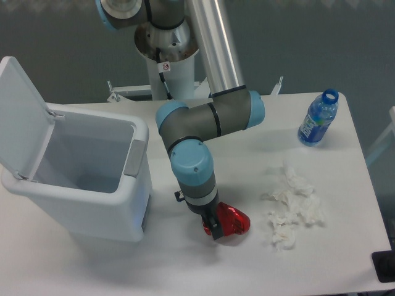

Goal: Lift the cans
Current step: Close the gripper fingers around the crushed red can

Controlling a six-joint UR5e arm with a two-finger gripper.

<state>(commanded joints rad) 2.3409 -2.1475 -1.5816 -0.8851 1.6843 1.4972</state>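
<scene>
A crushed shiny red can (233, 221) lies on the white table (185, 265), in front of the arm and left of the tissues. My gripper (215, 229) points down at the can's left end. One black finger (213, 227) shows in front of the red metal and touches or overlaps it. The other finger is hidden behind the wrist and the can. The jaws are open, not clamped on the can. The can appears to rest on the table.
A white bin (92, 179) with its lid up stands at the left, close to the arm. Crumpled white tissues (293, 206) lie right of the can. A blue-labelled plastic bottle (318, 118) stands at the back right. A black object (384, 266) sits at the front right corner.
</scene>
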